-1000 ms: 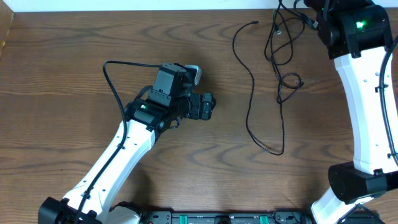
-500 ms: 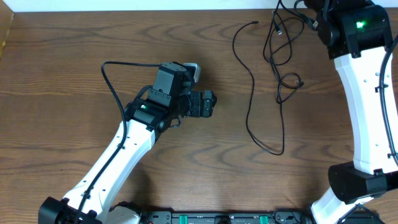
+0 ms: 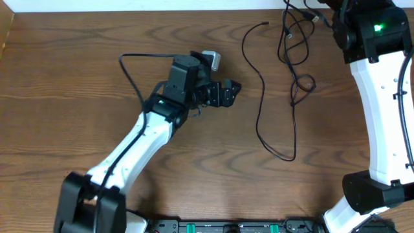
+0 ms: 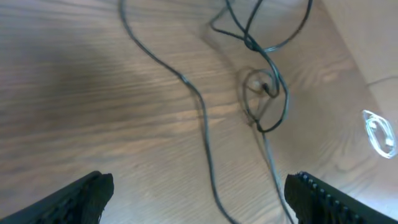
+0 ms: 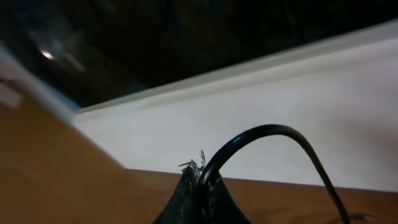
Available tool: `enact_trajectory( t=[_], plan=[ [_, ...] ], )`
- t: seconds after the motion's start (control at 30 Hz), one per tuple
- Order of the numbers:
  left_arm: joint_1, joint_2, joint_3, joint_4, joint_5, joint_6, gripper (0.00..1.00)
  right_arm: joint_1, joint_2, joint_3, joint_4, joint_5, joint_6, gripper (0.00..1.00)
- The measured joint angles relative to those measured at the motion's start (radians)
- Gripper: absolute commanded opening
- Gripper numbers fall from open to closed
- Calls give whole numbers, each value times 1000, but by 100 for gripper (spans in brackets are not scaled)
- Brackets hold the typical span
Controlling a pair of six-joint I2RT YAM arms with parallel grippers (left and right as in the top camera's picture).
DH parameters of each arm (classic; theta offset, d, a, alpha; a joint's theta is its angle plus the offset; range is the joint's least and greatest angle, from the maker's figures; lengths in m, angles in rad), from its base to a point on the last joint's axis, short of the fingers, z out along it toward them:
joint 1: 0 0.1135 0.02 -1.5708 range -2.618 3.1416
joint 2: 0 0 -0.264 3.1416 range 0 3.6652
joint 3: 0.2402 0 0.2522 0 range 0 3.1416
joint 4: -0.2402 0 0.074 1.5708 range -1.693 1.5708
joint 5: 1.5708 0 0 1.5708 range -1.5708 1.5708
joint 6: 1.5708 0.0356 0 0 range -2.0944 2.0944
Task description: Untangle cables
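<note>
Two thin black cables lie on the wooden table. One long cable runs in a curve from a plug at the back down toward the front. A tangled cable with a small knot rises at the back right to my right gripper, which is shut on it. The held cable arcs up and over from the pinched fingertips. My left gripper hovers just left of the long cable, open, with nothing between its fingers. A thin white cable lies coiled at the far right.
The left arm's own thick black cable loops over the table at the left. The right arm stands along the right side. A pale wall edge runs along the back of the table.
My left arm has swung right and toward the back, bringing its open gripper closer to the long cable. The tangled cable's loops have shifted slightly under the right gripper.
</note>
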Motion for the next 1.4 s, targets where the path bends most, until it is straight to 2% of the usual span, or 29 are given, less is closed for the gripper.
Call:
enact_trajectory(
  t=[0.13, 0.33, 0.47, 0.53, 0.87, 1.0, 1.2, 1.4],
  plan=[
    [-6, 74, 0, 124, 73, -15, 93, 0, -5, 0, 2, -40, 17, 1],
    [-55, 163, -2, 392, 97, -19, 93, 0, -6, 0, 2, -91, 46, 1],
    [-105, 214, -2, 489, 20, -19, 93, 0, -7, 0, 10, -126, 59, 1],
    [-128, 239, -2, 517, -24, -19, 100, 0, -7, 0, 11, -138, 63, 1],
    [-159, 275, -2, 562, -134, -23, 100, 0, -7, 0, 12, -176, 72, 1],
    [-170, 324, 0, 709, -208, -34, 100, 0, -7, 0, 39, -192, 112, 1],
    [-184, 486, 1, 1033, -252, -83, 100, 0, -7, 0, 128, -277, 213, 1],
    [-185, 537, 1, 1093, -303, -102, 100, 1, -17, 0, 129, -362, 271, 1]
  ],
)
